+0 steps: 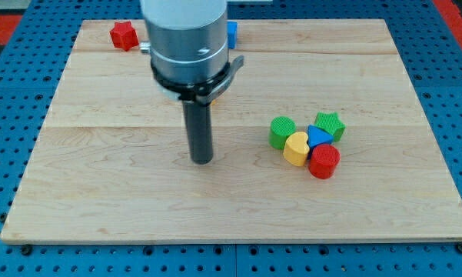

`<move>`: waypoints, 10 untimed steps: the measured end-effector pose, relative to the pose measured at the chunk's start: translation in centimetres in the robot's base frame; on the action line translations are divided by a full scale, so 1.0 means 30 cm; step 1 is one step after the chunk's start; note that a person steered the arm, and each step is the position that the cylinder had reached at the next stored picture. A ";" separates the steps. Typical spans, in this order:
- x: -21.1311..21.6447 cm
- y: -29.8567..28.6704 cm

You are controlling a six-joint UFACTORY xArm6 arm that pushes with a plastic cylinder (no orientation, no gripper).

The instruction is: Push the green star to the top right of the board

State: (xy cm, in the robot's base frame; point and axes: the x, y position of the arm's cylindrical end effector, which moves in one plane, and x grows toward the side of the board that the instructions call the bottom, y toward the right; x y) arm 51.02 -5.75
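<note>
The green star lies right of the board's middle, at the top right of a tight cluster. Touching it is a blue triangle; close by are a green cylinder, a yellow heart and a red cylinder. My tip rests on the board well to the view's left of the cluster, about level with the red cylinder, touching no block.
A red pentagon sits at the board's top left corner. A blue block shows partly behind the arm's grey housing near the top edge. The wooden board lies on a blue pegboard table.
</note>
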 end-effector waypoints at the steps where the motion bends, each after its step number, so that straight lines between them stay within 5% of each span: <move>1: 0.242 -0.029; 2: 0.360 0.058; 3: 0.335 0.205; 6: 0.100 0.774; 8: -0.192 0.693; 10: -0.184 0.698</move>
State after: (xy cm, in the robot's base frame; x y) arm 45.50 15.19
